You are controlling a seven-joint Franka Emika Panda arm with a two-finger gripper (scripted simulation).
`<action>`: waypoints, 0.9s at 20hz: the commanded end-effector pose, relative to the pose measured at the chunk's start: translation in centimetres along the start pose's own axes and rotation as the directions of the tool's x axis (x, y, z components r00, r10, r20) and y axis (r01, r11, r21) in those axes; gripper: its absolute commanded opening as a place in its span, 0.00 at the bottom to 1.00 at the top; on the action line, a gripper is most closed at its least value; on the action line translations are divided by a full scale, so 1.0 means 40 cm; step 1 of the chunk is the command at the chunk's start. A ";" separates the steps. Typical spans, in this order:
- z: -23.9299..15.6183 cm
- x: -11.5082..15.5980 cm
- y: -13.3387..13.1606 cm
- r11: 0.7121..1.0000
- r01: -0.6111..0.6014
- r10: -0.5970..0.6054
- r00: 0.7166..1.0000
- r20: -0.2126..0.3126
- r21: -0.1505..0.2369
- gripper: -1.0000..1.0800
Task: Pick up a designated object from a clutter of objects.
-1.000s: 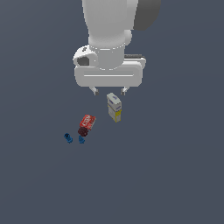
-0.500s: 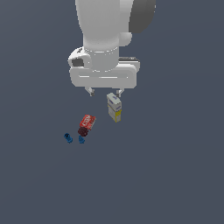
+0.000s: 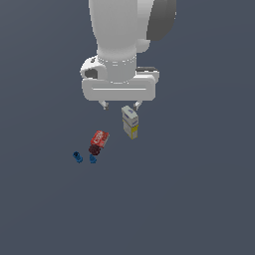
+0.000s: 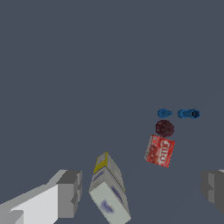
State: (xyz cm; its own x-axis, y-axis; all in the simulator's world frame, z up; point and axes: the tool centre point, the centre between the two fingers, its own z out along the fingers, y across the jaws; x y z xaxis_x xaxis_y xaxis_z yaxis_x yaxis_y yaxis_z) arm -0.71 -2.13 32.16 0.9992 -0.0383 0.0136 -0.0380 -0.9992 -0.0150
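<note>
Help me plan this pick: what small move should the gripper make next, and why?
Probably shift sideways to centre over the carton, then descend. The gripper is open and above it, touching nothing, but the carton sits close to one finger, not midway; the red box lies apart.

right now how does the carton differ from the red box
The carton is white and grey on top with a yellow lower part; the red box is red with white lettering. The carton is the larger of the two. The carton sits just under the open gripper, nearer one fingertip; the box lies farther off, against a dark maroon round item. Both rest on the same grey floor, ungrasped.
</note>
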 end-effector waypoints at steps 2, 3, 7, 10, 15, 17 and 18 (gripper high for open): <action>0.022 -0.019 -0.007 0.999 0.044 -0.044 0.999 0.001 -0.001 0.96; 0.030 -0.027 -0.009 0.998 0.061 -0.061 0.998 0.002 -0.002 0.96; 0.069 -0.064 -0.020 0.990 0.141 -0.141 0.990 0.004 -0.004 0.96; 0.106 -0.101 -0.030 0.976 0.216 -0.216 0.976 0.006 -0.006 0.96; 0.174 -0.176 -0.047 0.935 0.356 -0.356 0.934 0.011 -0.007 0.96; 0.199 -0.206 -0.053 0.914 0.406 -0.406 0.914 0.013 -0.007 0.96; 0.210 -0.220 -0.056 0.903 0.429 -0.429 0.903 0.014 -0.007 0.96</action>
State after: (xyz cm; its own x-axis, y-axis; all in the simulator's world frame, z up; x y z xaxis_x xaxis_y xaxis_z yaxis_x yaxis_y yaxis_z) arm -8.41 0.35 24.40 0.9346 0.3556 0.0053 0.3556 -0.9346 -0.0018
